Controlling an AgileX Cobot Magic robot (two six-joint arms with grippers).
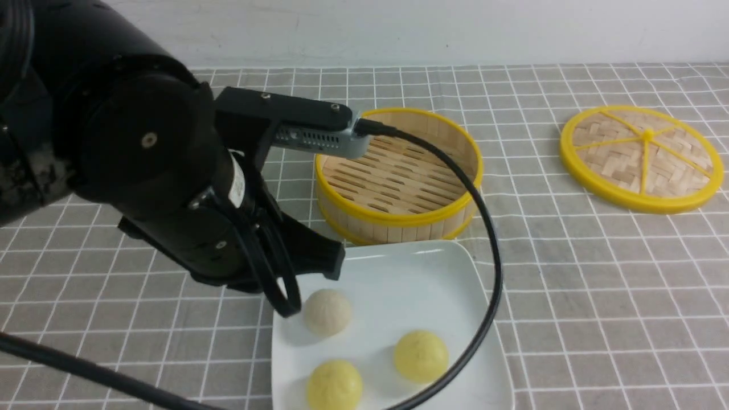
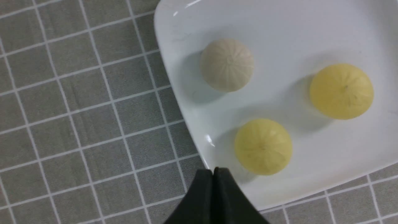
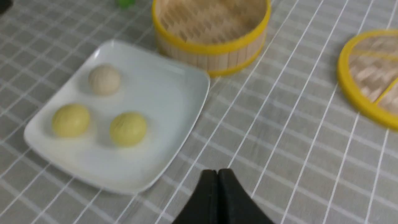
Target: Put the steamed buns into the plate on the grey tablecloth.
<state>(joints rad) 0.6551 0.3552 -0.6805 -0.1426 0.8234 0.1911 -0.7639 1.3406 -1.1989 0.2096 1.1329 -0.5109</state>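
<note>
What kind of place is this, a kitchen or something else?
Likely a robot test setup, not a kitchen: checked tablecloth against a bare white wall, buns on a plate, and a black robot arm.

3 steamed buns (image 1: pixel 327 311), 2 pale yellow, 1 beige, apart on white square plate (image 1: pixel 410 282), grey tablecloth (image 1: pixel 598 285) beneath

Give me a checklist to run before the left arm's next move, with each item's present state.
1. On the plate: beige bun, left yellow bun and right yellow bun: ok.
2. The steamer holds no bun: ok.
3. The left end effector is shut and empty: ok.
4. The right end effector is shut and empty: ok.
5. The left arm's cable hangs free of the plate: cannot tell; it crosses the plate in the front view.
</note>
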